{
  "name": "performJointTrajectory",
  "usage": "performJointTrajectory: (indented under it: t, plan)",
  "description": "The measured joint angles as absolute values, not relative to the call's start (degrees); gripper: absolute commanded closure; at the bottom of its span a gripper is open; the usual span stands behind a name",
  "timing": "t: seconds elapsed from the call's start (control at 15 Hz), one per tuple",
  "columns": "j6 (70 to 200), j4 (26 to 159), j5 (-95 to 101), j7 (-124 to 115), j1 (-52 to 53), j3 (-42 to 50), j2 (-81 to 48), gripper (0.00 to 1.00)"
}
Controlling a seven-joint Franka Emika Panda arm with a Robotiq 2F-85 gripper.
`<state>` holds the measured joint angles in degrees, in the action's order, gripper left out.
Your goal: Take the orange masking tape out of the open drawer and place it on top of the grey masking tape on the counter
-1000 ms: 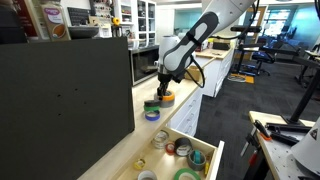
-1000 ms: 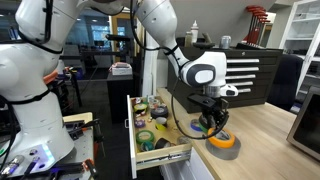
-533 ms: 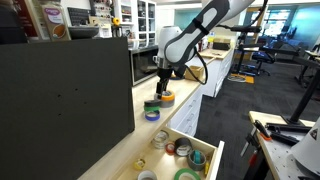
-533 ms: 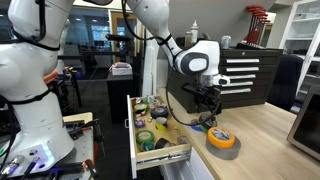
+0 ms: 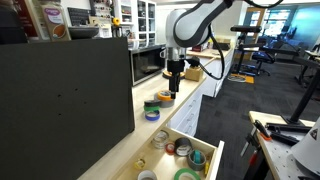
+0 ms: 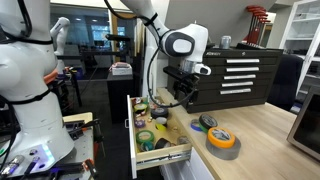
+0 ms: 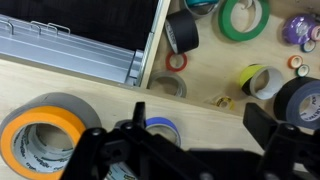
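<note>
The orange masking tape [image 7: 22, 128] lies flat on top of the grey masking tape [image 7: 55, 99] on the wooden counter, at the lower left of the wrist view. Both exterior views show the stack as an orange roll [image 6: 222, 135] on a grey one [image 6: 223, 148], the orange ring [image 5: 165, 96] small and far off in one. My gripper [image 7: 200, 125] hangs open above the counter with nothing between its fingers. It is up and off to the side of the stack [image 6: 186, 100], over a blue roll [image 7: 160, 128]. The open drawer [image 6: 160, 152] holds several tape rolls.
Green and blue rolls [image 5: 152, 108] lie on the counter beside the stack. The tool chest's black side [image 5: 65, 95] stands along the counter. Toward the wall side sits a microwave [image 5: 145, 62]. A dark tool chest [image 6: 232, 75] stands on the counter. The drawer front [image 5: 205, 160] juts into the aisle.
My gripper has opened, let go of the orange tape on the grey roll, and lifted up and away from the stack toward the drawer side.
</note>
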<state>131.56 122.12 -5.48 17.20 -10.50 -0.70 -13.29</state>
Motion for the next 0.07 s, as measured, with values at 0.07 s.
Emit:
performJointTrajectory:
  t: [0.07]
  plan:
    - [131.3,122.9,-5.7,17.3,-10.5,-0.8,-12.3,0.00]
